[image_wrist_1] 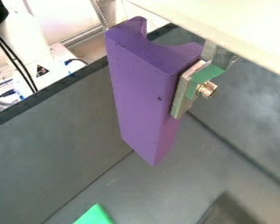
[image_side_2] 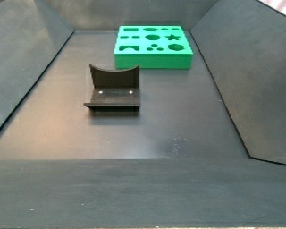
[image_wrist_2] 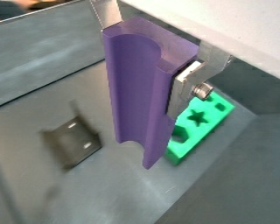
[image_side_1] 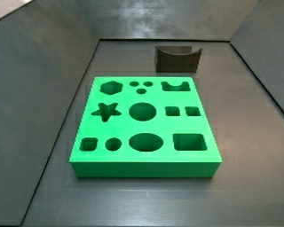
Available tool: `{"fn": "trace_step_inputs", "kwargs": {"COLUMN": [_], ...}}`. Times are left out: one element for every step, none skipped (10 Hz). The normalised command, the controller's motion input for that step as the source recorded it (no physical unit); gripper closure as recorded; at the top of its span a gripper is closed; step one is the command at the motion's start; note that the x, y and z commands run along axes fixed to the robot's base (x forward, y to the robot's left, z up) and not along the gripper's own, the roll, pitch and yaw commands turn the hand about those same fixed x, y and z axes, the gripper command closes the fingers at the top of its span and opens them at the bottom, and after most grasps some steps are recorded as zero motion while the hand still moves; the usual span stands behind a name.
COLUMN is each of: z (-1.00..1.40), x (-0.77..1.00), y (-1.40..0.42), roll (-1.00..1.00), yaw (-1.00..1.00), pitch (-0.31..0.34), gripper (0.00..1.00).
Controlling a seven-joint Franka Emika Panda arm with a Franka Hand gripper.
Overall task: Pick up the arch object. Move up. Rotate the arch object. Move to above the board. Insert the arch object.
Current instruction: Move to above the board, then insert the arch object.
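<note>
High above the board [image_wrist_2: 199, 127], the pincer [image_wrist_1: 184, 87] holds the arch object [image_wrist_1: 149, 96]. The pincer is clamped on the arch object. In both wrist views a flat silver finger [image_wrist_2: 189, 77] with a pale pad presses on one side of the purple piece. The other finger is hidden behind the piece.

The arch object [image_wrist_2: 140, 92] is a tall purple block. It hangs down from the pincer with its long side pointing at the floor. In a wrist view one side looks rounded like a groove. It touches nothing but the pincer.

The board is bright green. In a wrist view only a corner of it shows, past the purple block, with a star hole in it. In both side views the whole board [image_side_1: 145, 120] lies flat on the dark floor. It has a star hole, a hexagon hole, round holes, square holes and an arch hole. All the holes look empty.

Near the board stands the fixture [image_side_2: 112, 89], a dark bracket on a base plate. It is apart from the board [image_side_2: 155, 45]. The pincer and the purple block do not show in the side views.

No words or labels can be read anywhere.
</note>
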Motion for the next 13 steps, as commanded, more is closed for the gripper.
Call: {"fn": "trace_step_inputs", "kwargs": {"z": [-0.09,-0.09,-0.09,-0.09,-0.08,-0.08,-0.08,-0.08,-0.07,-0.05,-0.02,0.0,0.0], "x": [0.32,0.34,0.34,0.35,0.36,0.38,0.41,0.45,0.39,0.32,0.2,0.0,0.0], "y": [-1.0,-1.0,-1.0,-1.0,-1.0,-1.0,-1.0,-1.0,-0.77,-0.58,-0.29,0.0,0.0], "roll": [0.21,0.1,0.06,0.04,0.02,0.02,0.02,0.05,0.07,0.08,0.07,0.0,0.0], "yaw": [-0.36,-0.17,-0.07,-0.04,-0.02,0.0,0.01,0.01,0.01,0.01,0.01,0.0,0.0], "pitch": [0.183,0.151,0.132,0.115,0.101,0.088,0.078,0.066,0.062,0.063,0.06,0.004,-0.009], "gripper": [1.0,1.0,1.0,1.0,1.0,1.0,1.0,1.0,1.0,1.0,1.0,1.0,1.0]}}
